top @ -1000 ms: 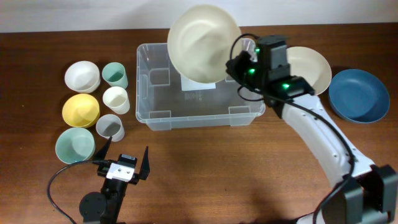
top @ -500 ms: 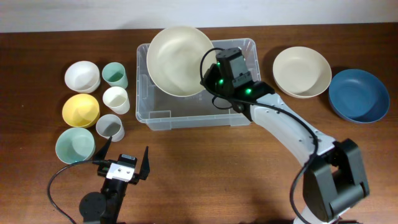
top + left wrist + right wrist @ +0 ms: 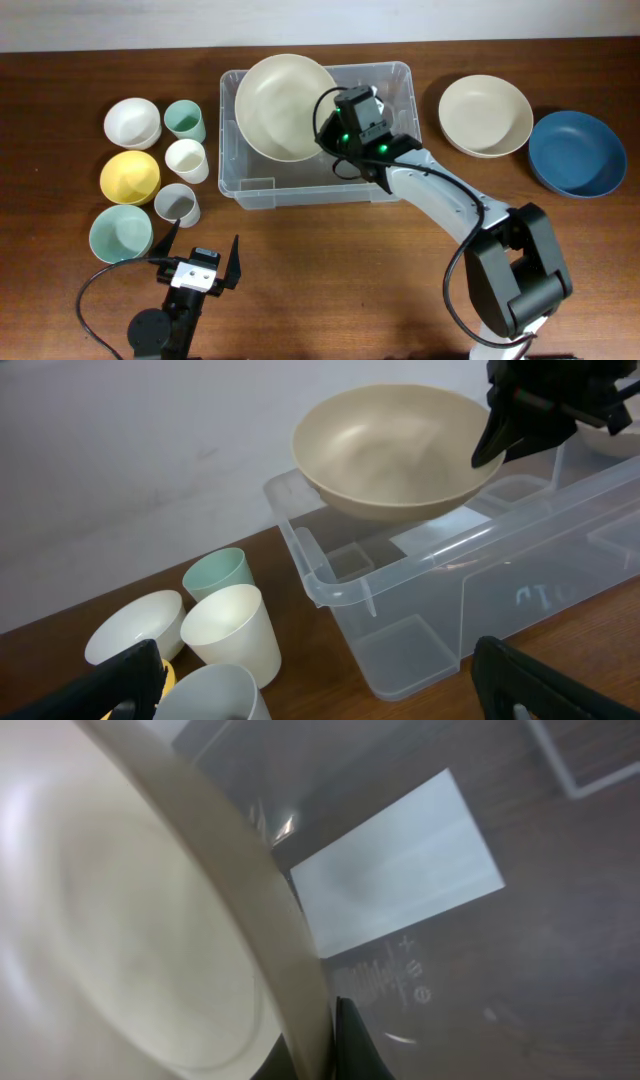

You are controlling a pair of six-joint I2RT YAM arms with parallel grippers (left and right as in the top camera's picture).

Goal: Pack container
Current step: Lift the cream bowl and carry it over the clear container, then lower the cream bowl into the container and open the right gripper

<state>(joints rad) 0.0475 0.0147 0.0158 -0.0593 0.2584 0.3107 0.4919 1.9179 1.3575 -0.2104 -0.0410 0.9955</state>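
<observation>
Clear container (image 3: 300, 186) on wooden table (image 3: 340, 290), cream bowl (image 3: 283, 105) raised over container's left half, right gripper (image 3: 328, 122) clamped on bowl's rim, left gripper (image 3: 203, 246) spread wide, empty, before container's left corner.

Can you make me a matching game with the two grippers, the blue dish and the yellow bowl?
1 right gripper
2 left gripper
3 blue dish
4 yellow bowl

A open, empty
B farthest right
C shut on the cream bowl over the container
D left of the container, beside cups

Pairs: 1-C, 2-A, 3-B, 4-D
</observation>
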